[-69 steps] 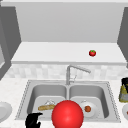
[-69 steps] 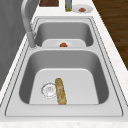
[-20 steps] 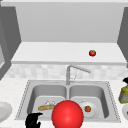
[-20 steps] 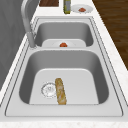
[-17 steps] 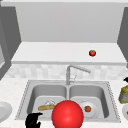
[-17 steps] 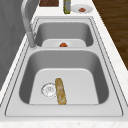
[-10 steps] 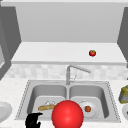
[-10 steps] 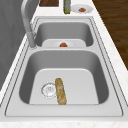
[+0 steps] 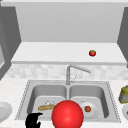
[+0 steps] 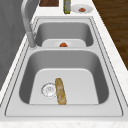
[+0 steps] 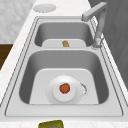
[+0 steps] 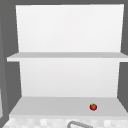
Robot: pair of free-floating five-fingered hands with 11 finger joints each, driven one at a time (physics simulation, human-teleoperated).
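A small red tomato (image 12: pixel 93 107) with a green top sits on the lower shelf (image 12: pixel 50 106), toward five o'clock in the view and near the shelf's front edge. An upper shelf (image 12: pixel 65 55) runs across above it. At six o'clock, the faucet's (image 12: pixel 76 124) curved top pokes in.

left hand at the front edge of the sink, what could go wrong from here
The left hand hangs curled at the sink's front rim, so a careless descent toward the bread roll could knock the rim. The big red ball blocks the front view of both basins, so a reach near the plate may be misjudged.
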